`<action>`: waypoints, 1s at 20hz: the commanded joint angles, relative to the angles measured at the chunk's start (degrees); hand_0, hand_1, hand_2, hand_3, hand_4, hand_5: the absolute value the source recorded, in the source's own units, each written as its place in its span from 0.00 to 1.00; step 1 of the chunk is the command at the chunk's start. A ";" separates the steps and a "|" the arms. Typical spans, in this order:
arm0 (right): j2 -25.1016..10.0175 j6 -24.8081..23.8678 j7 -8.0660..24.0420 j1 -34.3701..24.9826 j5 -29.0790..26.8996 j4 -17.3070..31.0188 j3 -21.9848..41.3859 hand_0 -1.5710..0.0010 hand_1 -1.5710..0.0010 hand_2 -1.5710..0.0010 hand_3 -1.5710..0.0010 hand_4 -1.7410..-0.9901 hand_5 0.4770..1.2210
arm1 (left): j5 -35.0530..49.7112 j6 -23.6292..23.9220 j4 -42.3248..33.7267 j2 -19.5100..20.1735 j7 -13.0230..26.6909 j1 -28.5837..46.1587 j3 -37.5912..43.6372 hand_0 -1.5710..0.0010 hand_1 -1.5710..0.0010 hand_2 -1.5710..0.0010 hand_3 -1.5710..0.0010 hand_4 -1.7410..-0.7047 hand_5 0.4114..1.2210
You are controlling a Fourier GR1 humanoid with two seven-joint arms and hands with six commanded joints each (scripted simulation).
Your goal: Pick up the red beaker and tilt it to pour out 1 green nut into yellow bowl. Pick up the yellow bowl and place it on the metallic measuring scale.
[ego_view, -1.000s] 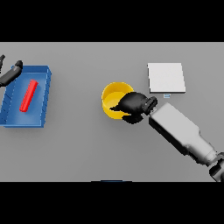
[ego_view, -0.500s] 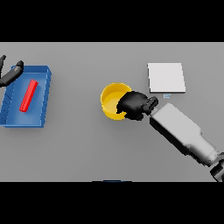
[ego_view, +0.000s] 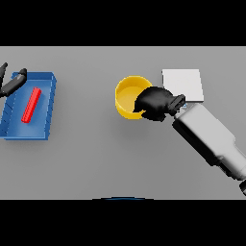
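Observation:
The yellow bowl (ego_view: 128,94) is at the middle of the table. My right hand (ego_view: 155,103) is curled round its right rim, just left of the white, flat measuring scale (ego_view: 183,84). The red beaker (ego_view: 30,104) lies on its side in the blue tray (ego_view: 44,126) at the far left. My left hand (ego_view: 13,83) shows at the left edge by the tray's far corner, with its fingers bent. No green nut shows.
The blue tray takes up the table's left side. My right forearm (ego_view: 211,140) runs from the lower right up to the bowl.
My right hand has closed on the bowl's rim, and the bowl has shifted a little toward the far side. My left hand has not moved.

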 commanded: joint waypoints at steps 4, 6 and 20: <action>-3.19 0.31 1.48 1.02 -0.32 -3.66 -2.53 0.00 0.00 0.05 0.26 0.00 1.00 | -0.08 0.04 -0.26 0.34 -0.30 0.04 0.13 1.00 1.00 1.00 1.00 0.99 0.34; -3.83 0.30 1.64 1.88 0.11 -4.66 -2.86 0.01 0.00 0.03 0.26 0.00 1.00 | -0.07 0.36 -1.06 0.82 0.16 0.23 0.17 1.00 1.00 1.00 1.00 0.98 0.34; -7.53 -10.81 -1.24 -1.42 3.19 12.39 -10.68 0.00 0.00 0.02 0.27 0.00 1.00 | 0.27 0.56 -2.73 1.93 2.76 0.32 0.20 1.00 1.00 1.00 1.00 0.97 0.40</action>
